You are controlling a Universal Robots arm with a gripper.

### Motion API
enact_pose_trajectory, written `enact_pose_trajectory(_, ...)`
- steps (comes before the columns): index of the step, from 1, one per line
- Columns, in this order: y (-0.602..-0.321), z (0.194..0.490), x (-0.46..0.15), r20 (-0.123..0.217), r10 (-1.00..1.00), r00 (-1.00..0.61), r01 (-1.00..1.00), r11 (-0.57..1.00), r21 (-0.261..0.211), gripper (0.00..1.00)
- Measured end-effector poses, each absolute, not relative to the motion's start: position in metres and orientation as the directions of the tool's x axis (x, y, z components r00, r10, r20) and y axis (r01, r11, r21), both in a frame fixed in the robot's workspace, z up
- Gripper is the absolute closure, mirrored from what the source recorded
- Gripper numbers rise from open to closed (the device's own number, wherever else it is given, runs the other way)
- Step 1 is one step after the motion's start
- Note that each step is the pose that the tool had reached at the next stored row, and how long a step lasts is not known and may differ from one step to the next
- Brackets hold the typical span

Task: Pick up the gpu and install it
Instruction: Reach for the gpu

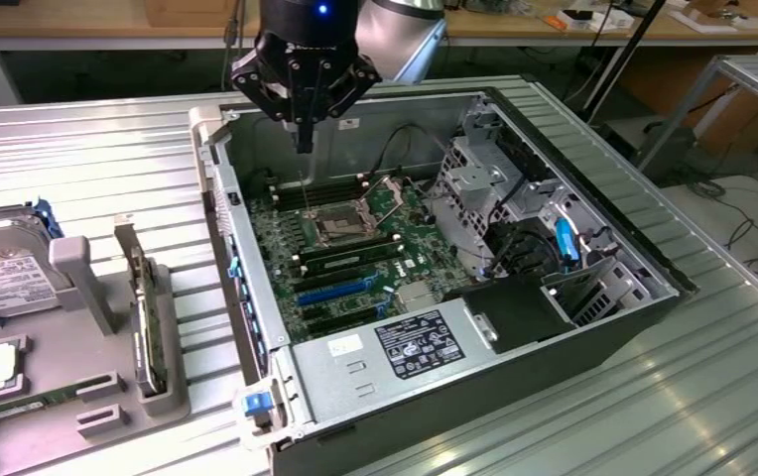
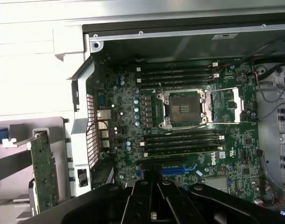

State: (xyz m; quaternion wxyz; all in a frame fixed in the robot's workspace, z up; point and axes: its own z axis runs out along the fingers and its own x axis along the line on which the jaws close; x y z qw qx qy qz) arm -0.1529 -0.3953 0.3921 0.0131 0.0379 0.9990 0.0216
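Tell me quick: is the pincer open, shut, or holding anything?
Pincer: shut, holding nothing; the gpu stands apart from it, not gripped.

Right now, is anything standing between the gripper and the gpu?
Only the case wall lies between them, and the gripper, shut and empty, appears to hang above the motherboard. The gpu stands upright in a grey holder outside that wall.
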Motion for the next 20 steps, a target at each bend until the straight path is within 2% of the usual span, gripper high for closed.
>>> enact_pose_trajectory(20, -0.392, 0.392, -0.183, -0.024, 0.076, -0.997, 0.075, 0.996, 0.044, 0.89)
